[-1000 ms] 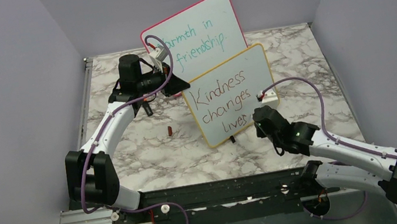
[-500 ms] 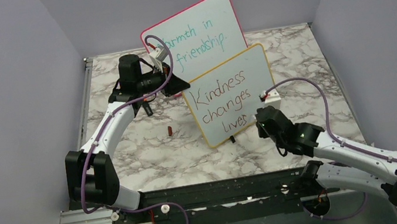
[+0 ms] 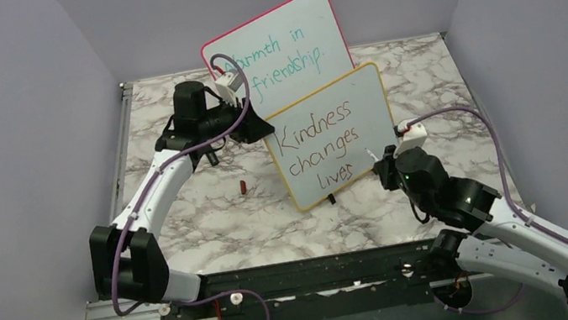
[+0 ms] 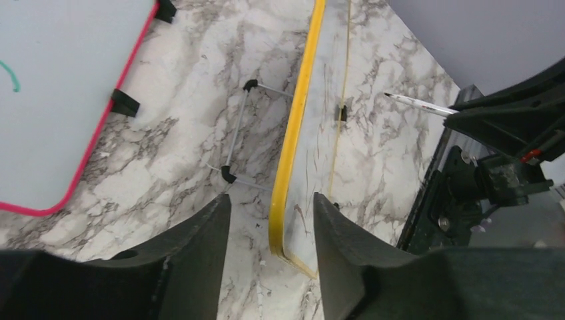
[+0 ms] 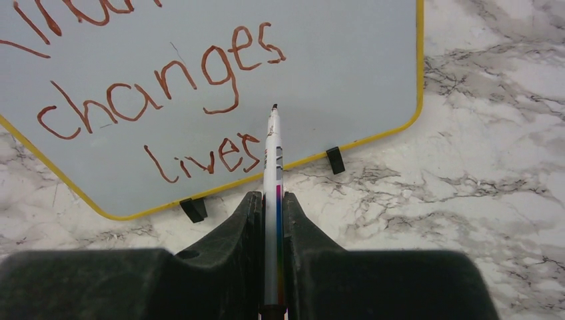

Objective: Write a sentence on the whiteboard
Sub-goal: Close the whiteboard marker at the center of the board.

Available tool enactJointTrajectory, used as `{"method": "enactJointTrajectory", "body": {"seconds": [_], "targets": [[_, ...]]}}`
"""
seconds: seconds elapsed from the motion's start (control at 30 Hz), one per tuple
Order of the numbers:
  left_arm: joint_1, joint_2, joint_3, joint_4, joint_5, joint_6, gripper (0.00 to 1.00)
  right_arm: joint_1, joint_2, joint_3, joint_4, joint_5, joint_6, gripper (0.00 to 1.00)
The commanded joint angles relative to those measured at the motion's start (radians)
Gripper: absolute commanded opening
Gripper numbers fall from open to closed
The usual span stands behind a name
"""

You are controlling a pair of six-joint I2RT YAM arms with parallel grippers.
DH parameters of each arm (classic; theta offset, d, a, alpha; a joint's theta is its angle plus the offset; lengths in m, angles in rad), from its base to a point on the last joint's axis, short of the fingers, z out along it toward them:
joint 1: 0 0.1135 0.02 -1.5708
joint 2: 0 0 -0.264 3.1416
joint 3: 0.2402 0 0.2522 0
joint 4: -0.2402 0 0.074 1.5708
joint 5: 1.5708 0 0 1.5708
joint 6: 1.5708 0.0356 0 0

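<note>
Marker (image 5: pixel 271 175) tip toward whiteboard (image 5: pixel 346 60)

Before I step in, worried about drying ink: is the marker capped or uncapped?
Uncapped: the marker clamped in the right gripper shows a bare dark tip.

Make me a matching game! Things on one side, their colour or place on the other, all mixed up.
Things: 1 whiteboard; 2 back board; 3 marker; 4 left gripper.
Clues: A pink-red frame, teal words; B open, jaws either side of a yellow edge; C yellow frame, reddish-brown words; D clamped in the right gripper.
Pairs: 1-C; 2-A; 3-D; 4-B.
</note>
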Motion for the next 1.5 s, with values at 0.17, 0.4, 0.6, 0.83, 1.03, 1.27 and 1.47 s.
{"method": "enactJointTrajectory", "body": {"seconds": [0.17,0.4,0.6,0.83,1.03,1.27,1.47], "targets": [[0.005,-0.205,0.029,-0.093,-0.321,-0.082,0.71,-0.007,-0.132,0.059,-0.014,0.064,-0.093,0.01],[0.012,-0.351,-0.059,-0.167,-0.608,-0.166,0.92,-0.008,-0.229,0.04,0.016,0.084,-0.108,0.01],[0.039,-0.44,-0.202,-0.202,-0.795,-0.252,0.99,-0.007,-0.273,0.017,0.029,0.074,-0.098,0.01],[0.065,-0.372,-0.326,-0.219,-0.79,-0.327,0.93,-0.007,-0.287,0.021,0.036,0.055,-0.099,0.01],[0.067,-0.185,-0.292,-0.242,-0.721,-0.299,0.81,-0.008,-0.315,0.012,0.048,0.034,-0.1,0.01],[0.062,0.036,-0.222,-0.243,-0.674,-0.281,0.67,-0.008,-0.322,0.014,0.042,0.031,-0.098,0.01],[0.039,0.194,-0.135,-0.245,-0.639,-0.265,0.5,-0.007,-0.329,0.009,0.051,0.034,-0.099,0.01]]}}
